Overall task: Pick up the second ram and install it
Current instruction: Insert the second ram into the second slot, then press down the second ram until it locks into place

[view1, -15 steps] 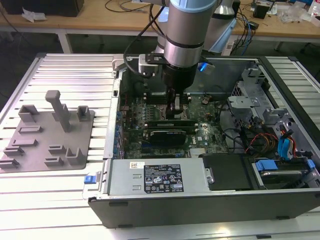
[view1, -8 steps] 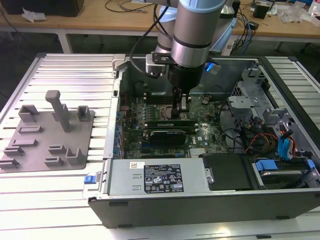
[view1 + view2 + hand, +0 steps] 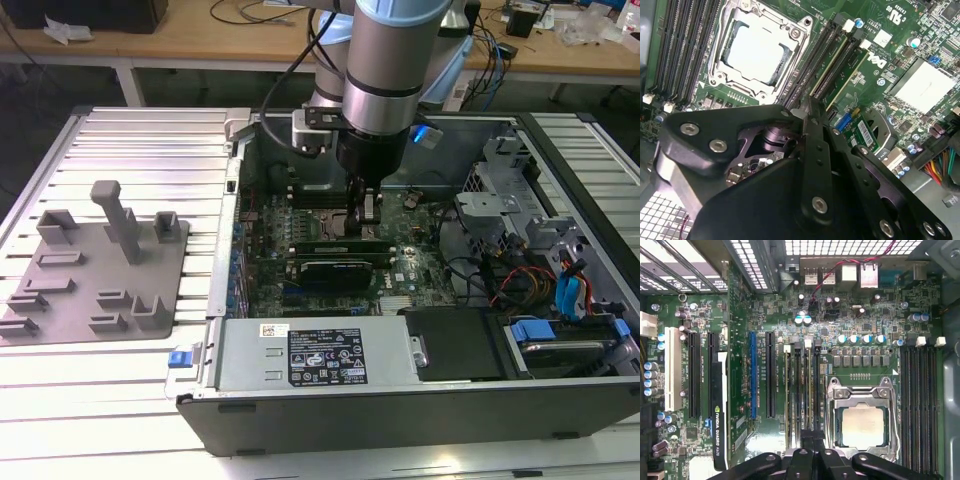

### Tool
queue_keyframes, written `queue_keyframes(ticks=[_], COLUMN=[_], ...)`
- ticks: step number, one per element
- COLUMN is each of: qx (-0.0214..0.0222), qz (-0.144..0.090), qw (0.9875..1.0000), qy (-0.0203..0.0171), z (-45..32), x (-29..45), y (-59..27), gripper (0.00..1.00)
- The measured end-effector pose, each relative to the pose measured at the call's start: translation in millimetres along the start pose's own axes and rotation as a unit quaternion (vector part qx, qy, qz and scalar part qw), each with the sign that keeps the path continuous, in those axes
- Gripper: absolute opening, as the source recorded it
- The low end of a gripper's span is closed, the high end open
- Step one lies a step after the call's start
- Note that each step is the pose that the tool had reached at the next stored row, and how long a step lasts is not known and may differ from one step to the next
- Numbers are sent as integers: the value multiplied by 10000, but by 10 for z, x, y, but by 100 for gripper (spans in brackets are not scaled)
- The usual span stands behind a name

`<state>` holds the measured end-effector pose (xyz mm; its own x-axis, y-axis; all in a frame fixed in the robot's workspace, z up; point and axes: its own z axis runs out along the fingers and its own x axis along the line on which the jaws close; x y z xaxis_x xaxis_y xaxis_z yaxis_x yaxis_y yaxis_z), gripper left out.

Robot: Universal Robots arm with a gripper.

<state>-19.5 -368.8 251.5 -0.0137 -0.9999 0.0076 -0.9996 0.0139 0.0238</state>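
My gripper (image 3: 367, 213) is down inside the open computer case (image 3: 400, 415), just above the motherboard (image 3: 760, 315). Its black fingers (image 3: 812, 150) are pressed together, so it is shut. Two slim green sticks stand side by side in the memory slots beside the processor socket (image 3: 757, 50). The second ram (image 3: 832, 62) is the stick that runs straight out from under my fingertips. In the first wrist view the second ram (image 3: 812, 390) ends beneath the fingertips (image 3: 812, 442). Whether the tips touch the stick is hidden by the fingers.
A black expansion card (image 3: 335, 268) sits upright in a slot close to my gripper. Drive cages and bundled cables (image 3: 560, 270) fill the case at the exterior view's right. A grey parts fixture (image 3: 95, 270) lies on the slatted table outside the case at the exterior view's left.
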Motion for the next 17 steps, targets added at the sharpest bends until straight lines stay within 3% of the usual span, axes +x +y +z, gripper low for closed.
queue_keyframes(ticks=[11, 14, 17], qx=[21, -39, -65], qz=[0, 0, 0], qw=[10000, 10000, 10000], qy=[0, 1, 1], z=[0, 1, 5], x=[0, -2, -3], y=[-2, -119, -218], gripper=[8, 8, 8])
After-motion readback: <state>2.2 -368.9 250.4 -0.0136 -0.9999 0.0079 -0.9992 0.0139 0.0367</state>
